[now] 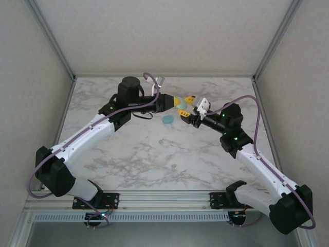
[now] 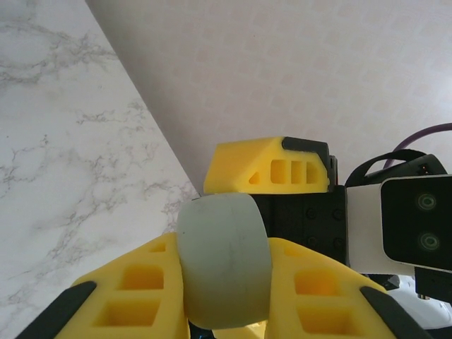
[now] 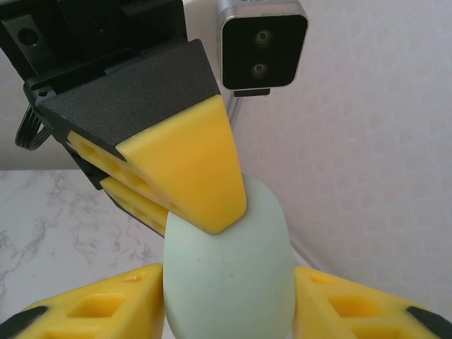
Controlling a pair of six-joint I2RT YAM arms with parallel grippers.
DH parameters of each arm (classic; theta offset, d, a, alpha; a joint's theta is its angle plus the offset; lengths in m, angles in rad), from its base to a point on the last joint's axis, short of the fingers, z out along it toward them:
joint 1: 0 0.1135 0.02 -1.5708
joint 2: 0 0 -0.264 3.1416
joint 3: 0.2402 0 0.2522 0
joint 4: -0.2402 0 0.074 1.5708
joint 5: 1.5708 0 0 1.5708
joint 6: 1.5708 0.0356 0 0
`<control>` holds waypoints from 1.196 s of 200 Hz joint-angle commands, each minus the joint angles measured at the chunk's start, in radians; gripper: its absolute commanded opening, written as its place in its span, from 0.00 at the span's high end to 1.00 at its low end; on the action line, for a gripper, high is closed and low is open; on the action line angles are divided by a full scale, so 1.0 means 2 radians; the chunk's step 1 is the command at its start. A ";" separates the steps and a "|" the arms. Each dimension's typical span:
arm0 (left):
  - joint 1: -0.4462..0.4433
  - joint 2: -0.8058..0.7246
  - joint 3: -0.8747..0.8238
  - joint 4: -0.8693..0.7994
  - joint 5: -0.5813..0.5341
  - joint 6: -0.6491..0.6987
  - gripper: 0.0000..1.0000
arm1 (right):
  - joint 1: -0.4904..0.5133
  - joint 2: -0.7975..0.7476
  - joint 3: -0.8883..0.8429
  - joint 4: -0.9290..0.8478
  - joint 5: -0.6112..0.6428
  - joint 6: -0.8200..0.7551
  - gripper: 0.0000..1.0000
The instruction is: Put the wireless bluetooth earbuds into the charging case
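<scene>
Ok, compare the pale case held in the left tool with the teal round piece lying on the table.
Colour: the pale mint case is almost grey-green; the teal round piece is a deeper blue-green. Pose: the case is raised, clamped in the left tool with the right tool closing on its sides; the teal piece lies flat and loose on the table. Both are smooth, rounded pastel plastic.

Left wrist: pale case (image 2: 224,261) ends just above the bottom edge, lower end seen; left fingers (image 2: 106,291) cropped by that edge. Right wrist: top of case hidden behind one left finger; its base and the right fingers (image 3: 138,286) cut by the lower edge. Whether right fingers press the case or merely flank it: cannot tell. Overhead: case partly covered by both sets of fingers. Two tiny bits (image 1: 161,140) on counter (image 1: 128,154), shape too small to make out.
</scene>
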State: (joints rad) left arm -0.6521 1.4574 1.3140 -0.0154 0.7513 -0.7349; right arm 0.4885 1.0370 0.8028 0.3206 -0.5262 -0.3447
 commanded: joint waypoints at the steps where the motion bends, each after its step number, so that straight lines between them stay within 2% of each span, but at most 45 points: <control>1: 0.004 -0.017 -0.002 0.018 0.020 -0.006 0.91 | -0.003 0.006 0.023 -0.003 -0.004 0.001 0.56; 35: 0.004 -0.021 0.000 0.018 0.019 0.001 0.84 | -0.002 0.008 0.033 -0.021 -0.002 0.005 0.63; 62: 0.004 -0.033 0.000 0.006 0.000 0.033 0.63 | -0.003 0.016 0.063 -0.073 -0.028 0.018 0.66; 76: 0.004 -0.048 0.000 -0.012 -0.029 0.068 0.44 | -0.003 0.023 0.079 -0.100 -0.042 0.030 0.68; 95: 0.004 -0.078 -0.007 -0.037 -0.068 0.145 0.35 | -0.010 0.036 0.106 -0.142 -0.083 0.049 0.69; 118: 0.004 -0.129 -0.050 -0.043 -0.109 0.290 0.33 | -0.014 0.053 0.143 -0.191 -0.152 0.056 0.70; 138: 0.004 -0.185 -0.120 -0.021 -0.096 0.455 0.32 | -0.016 0.063 0.169 -0.227 -0.203 0.046 0.70; 149: 0.005 -0.201 -0.141 -0.011 -0.099 0.503 0.33 | -0.015 0.070 0.185 -0.248 -0.228 0.040 0.70; 161: 0.008 -0.196 -0.128 -0.039 -0.092 0.525 0.34 | -0.015 0.078 0.200 -0.266 -0.253 0.032 0.70; 182: 0.008 -0.167 -0.090 -0.104 -0.040 0.555 0.37 | -0.014 0.087 0.216 -0.279 -0.271 0.031 0.70; 209: 0.008 -0.151 -0.091 -0.066 0.006 0.532 0.38 | -0.008 0.094 0.228 -0.305 -0.272 0.009 0.70; 239: 0.008 -0.141 -0.077 -0.067 0.022 0.526 0.39 | -0.005 0.099 0.235 -0.330 -0.268 -0.015 0.70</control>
State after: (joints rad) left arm -0.6434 1.1709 1.1061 -0.1539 0.7155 0.2932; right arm 0.4690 1.2274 1.2335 -0.2752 -1.0264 -0.3206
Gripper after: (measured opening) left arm 0.618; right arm 0.366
